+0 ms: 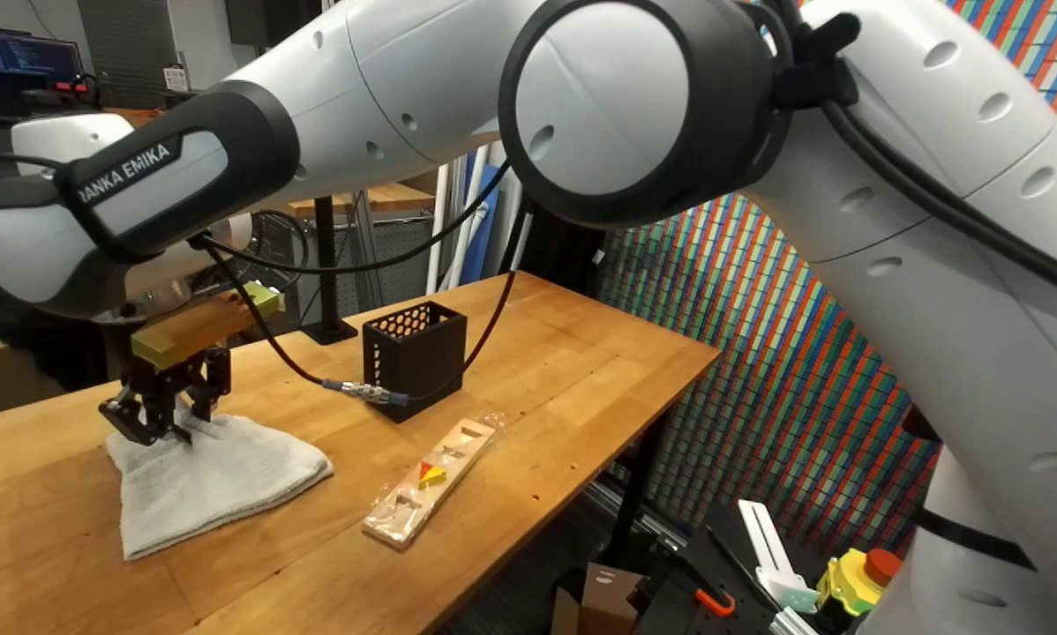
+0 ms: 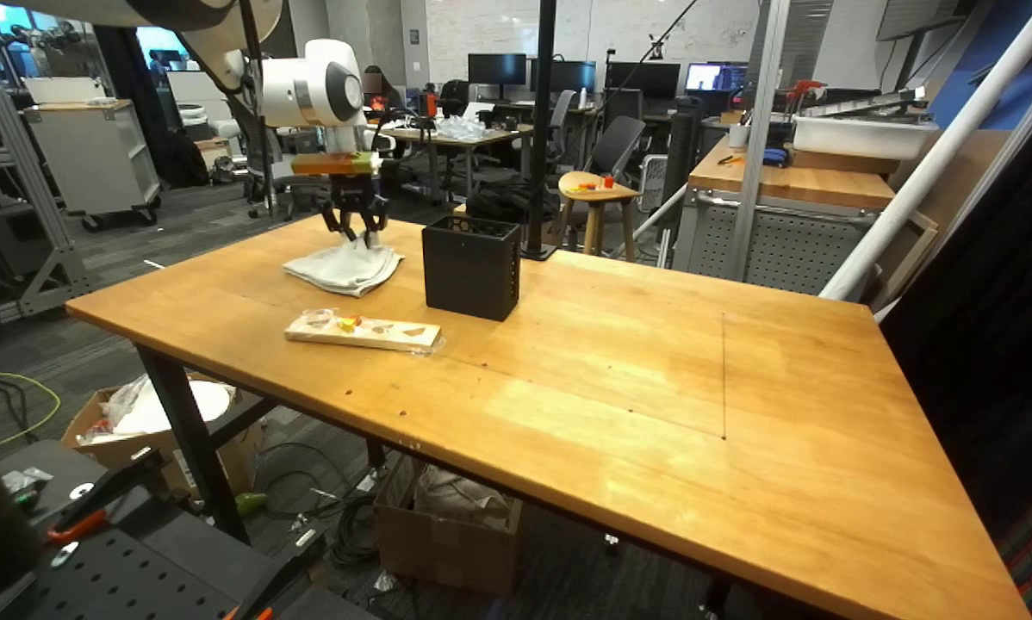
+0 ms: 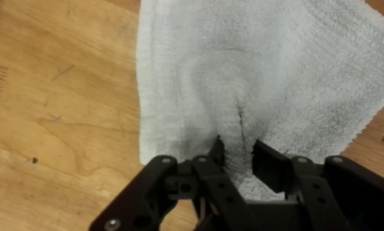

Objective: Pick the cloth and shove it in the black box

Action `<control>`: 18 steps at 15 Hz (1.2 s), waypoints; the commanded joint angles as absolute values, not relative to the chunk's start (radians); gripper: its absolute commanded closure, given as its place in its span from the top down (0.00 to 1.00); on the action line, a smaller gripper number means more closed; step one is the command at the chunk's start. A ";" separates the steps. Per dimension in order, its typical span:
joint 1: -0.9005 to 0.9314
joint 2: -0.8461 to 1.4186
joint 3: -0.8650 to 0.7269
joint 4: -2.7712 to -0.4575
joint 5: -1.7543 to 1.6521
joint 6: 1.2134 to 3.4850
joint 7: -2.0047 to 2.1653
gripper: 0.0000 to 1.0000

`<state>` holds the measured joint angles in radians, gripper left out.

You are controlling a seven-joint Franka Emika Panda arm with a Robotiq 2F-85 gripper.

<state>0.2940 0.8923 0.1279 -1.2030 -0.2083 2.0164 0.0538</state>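
The cloth (image 1: 237,485), whitish and folded, lay on the worktop (image 2: 740,387), apart from the box (image 2: 471,269). Above it the end effector (image 3: 237,154) pointed down, its fingers (image 3: 272,166) drawn narrow and pinching a raised ridge of cloth; the rest spread flat on the wood. The box, black and open-topped, stood upright. Near both lay a pale wooden board (image 2: 369,338) with cut-outs, bearing a small yellow piece (image 1: 434,477) with red beside it. In an exterior view a black post (image 2: 540,129) rose just beside the box, and past the worktop's far edge stood a stool (image 2: 598,195).
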 commanded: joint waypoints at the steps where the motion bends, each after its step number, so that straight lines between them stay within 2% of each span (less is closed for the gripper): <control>1: 0.298 0.757 0.124 -1.289 -0.223 1.952 0.060 0.10; 11: 0.305 0.519 0.120 -1.331 -0.219 1.740 0.045 0.10; 18: 0.244 0.416 0.103 -1.339 -0.234 1.630 -0.036 0.10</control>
<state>0.2756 0.4816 0.1143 -1.3097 -0.2173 1.6677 0.0236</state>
